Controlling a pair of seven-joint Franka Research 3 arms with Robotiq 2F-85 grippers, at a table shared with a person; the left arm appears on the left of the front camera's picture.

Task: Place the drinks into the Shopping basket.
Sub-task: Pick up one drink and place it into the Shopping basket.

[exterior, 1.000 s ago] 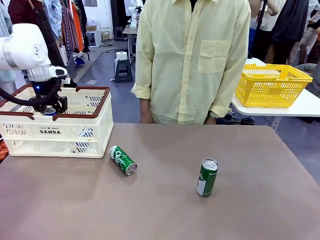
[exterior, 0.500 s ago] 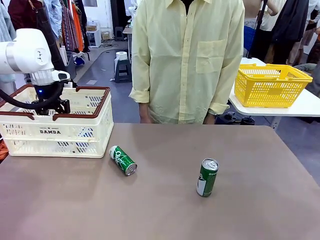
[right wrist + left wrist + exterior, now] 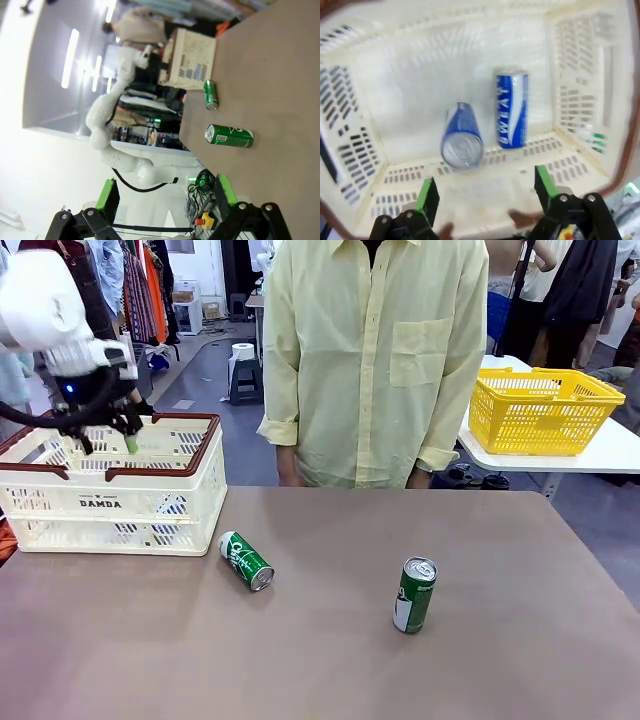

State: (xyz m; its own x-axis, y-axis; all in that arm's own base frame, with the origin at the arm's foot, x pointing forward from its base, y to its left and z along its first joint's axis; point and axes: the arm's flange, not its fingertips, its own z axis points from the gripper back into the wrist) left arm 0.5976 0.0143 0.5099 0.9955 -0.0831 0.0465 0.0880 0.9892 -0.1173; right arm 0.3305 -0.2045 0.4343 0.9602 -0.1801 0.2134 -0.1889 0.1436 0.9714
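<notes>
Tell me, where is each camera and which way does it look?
Front view: robot's side, facing across the table at the person; left gripper open above the Shopping basket.
Left wrist view: on the left arm, looking down into the basket at two blue cans; own fingers at bottom.
Right wrist view: on the right arm, rolled sideways, facing the table; right gripper open.
Shared: front and right wrist both see the green cans.

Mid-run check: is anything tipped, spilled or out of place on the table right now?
One green can lies on its side on the table beside the Shopping basket, while the other green can stands upright. No spill or dent shows.
</notes>
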